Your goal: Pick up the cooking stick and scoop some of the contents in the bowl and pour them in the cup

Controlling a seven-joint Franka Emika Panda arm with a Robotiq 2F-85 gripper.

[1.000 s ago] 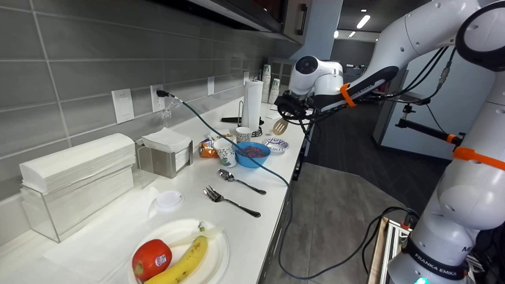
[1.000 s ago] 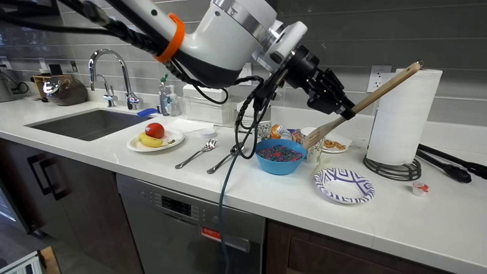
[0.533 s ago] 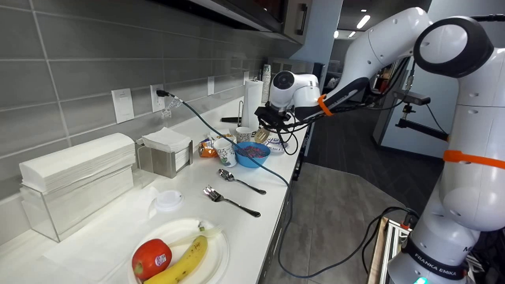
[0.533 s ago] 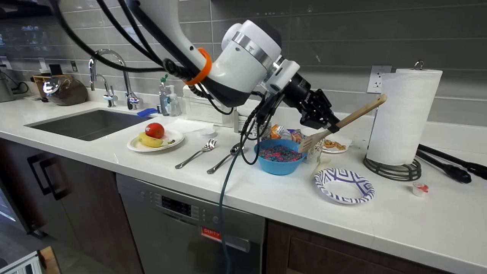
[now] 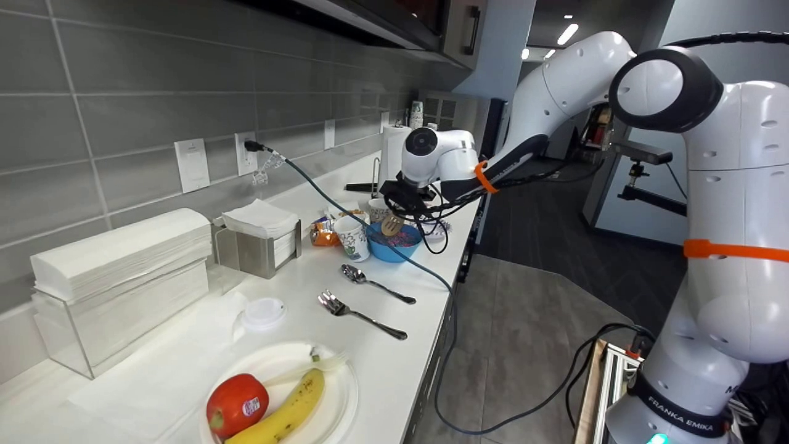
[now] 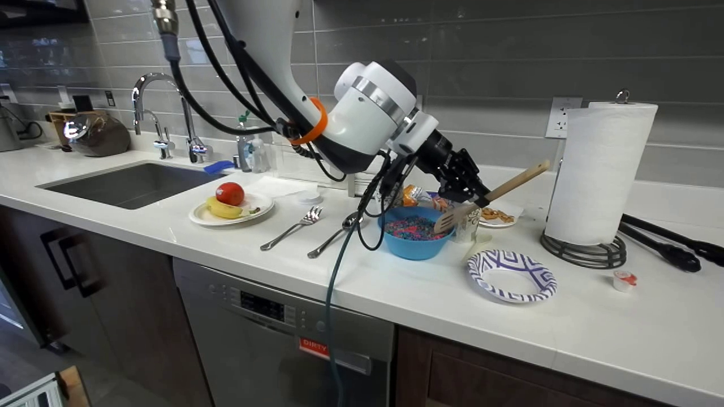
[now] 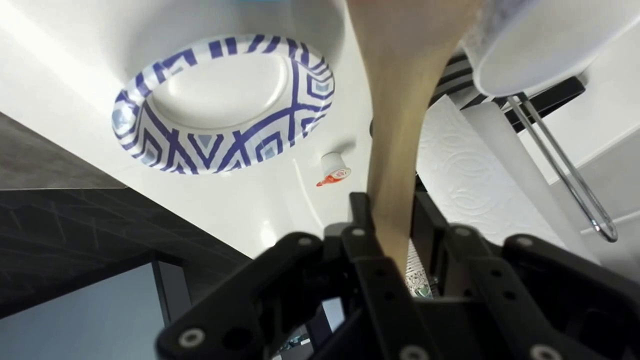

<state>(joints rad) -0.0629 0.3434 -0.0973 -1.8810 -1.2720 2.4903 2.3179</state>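
Narrowly parted, gripper (image 7: 391,212) clamped on cooking stick (image 7: 398,120), one jaw each side.

In an exterior view: bowl (image 6: 413,249) bright blue, contents (image 6: 407,228) speckled pink and teal; cooking stick (image 6: 518,181) tan, bowl's two o'clock; white dish (image 6: 512,280), violet-blue geometric pattern, four o'clock; yellow banana (image 6: 223,210), nine.

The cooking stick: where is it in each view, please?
In an exterior view: cooking stick, centre; towel roll above.
In an exterior view: cooking stick, right of centre; towel roll further right.
In the wrist view: cooking stick, right of centre; towel roll further right.
Shared landmark: towel roll.
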